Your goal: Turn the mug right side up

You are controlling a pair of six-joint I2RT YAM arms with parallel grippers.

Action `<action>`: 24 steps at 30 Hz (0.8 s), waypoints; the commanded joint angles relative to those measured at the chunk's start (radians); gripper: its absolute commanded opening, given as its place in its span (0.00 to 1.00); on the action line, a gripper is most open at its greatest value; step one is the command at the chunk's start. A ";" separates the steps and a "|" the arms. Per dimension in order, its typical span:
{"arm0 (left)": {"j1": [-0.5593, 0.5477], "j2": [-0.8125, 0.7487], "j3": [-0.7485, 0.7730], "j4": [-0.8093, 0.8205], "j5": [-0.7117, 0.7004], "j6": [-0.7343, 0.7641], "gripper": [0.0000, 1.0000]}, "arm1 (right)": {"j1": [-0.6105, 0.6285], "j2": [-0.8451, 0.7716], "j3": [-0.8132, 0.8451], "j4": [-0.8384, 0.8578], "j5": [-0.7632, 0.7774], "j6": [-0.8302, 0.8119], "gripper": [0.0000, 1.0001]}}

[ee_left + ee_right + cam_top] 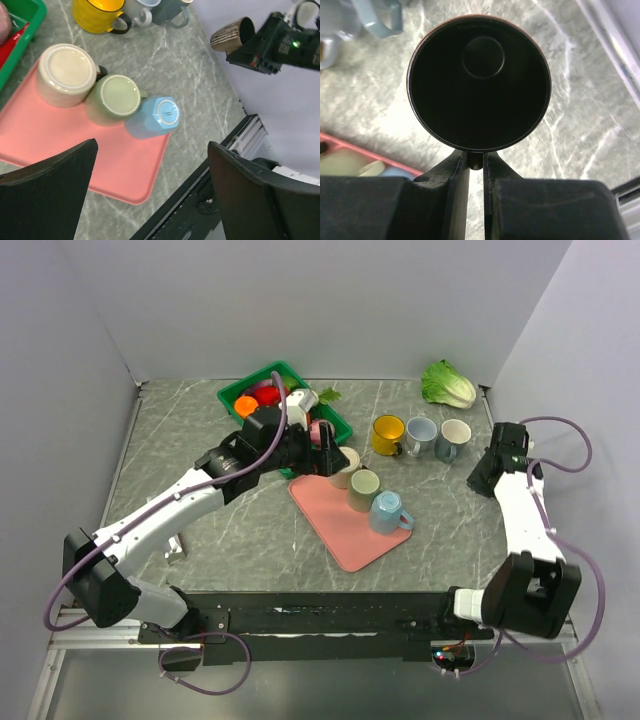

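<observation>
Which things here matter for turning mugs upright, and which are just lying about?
Job: brown mug, gripped by the right end effector; upside-down cream mug, green mug and blue mug on the pink tray; open left end effector above them.
Lying about: green bin, lettuce, yellow mug, two other upright mugs.

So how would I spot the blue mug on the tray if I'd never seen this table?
Look for the pink tray in the middle of the grey table. Three upside-down mugs sit in a row on it. The blue mug ends the row on the right, lowest in the overhead view; its neighbour is the green mug, then comes the cream mug.
</observation>
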 commanded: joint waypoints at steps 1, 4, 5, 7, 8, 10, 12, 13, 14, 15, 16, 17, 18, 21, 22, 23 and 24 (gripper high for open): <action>0.025 -0.021 0.030 -0.033 0.078 0.087 0.96 | -0.030 0.085 0.076 0.111 -0.050 -0.055 0.00; 0.040 -0.026 0.018 -0.044 0.097 0.097 0.96 | -0.064 0.196 0.156 0.087 -0.061 -0.098 0.00; 0.043 -0.027 0.013 -0.047 0.103 0.102 0.96 | -0.070 0.235 0.186 0.091 -0.069 -0.109 0.00; 0.048 -0.033 0.012 -0.065 0.108 0.114 0.96 | -0.080 0.262 0.202 0.111 -0.096 -0.153 0.00; 0.051 -0.037 0.010 -0.070 0.106 0.127 0.96 | -0.084 0.289 0.217 0.124 -0.096 -0.181 0.00; 0.057 -0.047 0.004 -0.075 0.108 0.136 0.96 | -0.087 0.314 0.228 0.145 -0.133 -0.222 0.00; 0.061 -0.052 -0.013 -0.058 0.120 0.140 0.96 | -0.093 0.355 0.246 0.151 -0.179 -0.262 0.00; 0.066 -0.050 -0.016 -0.053 0.120 0.140 0.96 | -0.097 0.372 0.271 0.147 -0.190 -0.273 0.00; 0.069 -0.049 -0.016 -0.052 0.120 0.139 0.96 | -0.098 0.409 0.285 0.141 -0.208 -0.281 0.00; 0.071 -0.046 -0.013 -0.056 0.118 0.139 0.96 | -0.104 0.427 0.302 0.119 -0.218 -0.285 0.00; 0.074 -0.040 -0.008 -0.062 0.117 0.140 0.96 | -0.104 0.447 0.317 0.113 -0.230 -0.287 0.00; 0.075 -0.035 -0.001 -0.071 0.114 0.147 0.96 | -0.106 0.476 0.338 0.108 -0.248 -0.289 0.00; 0.075 -0.035 0.002 -0.082 0.109 0.151 0.96 | -0.104 0.490 0.348 0.105 -0.250 -0.289 0.00; 0.080 -0.035 0.004 -0.091 0.103 0.168 0.96 | -0.106 0.539 0.378 0.090 -0.244 -0.284 0.00; 0.084 -0.035 0.001 -0.090 0.103 0.168 0.96 | -0.107 0.550 0.388 0.081 -0.242 -0.285 0.00; 0.084 -0.035 -0.001 -0.087 0.106 0.168 0.96 | -0.106 0.567 0.389 0.081 -0.233 -0.276 0.00; 0.086 -0.032 0.001 -0.085 0.109 0.167 0.96 | -0.106 0.572 0.389 0.082 -0.221 -0.273 0.00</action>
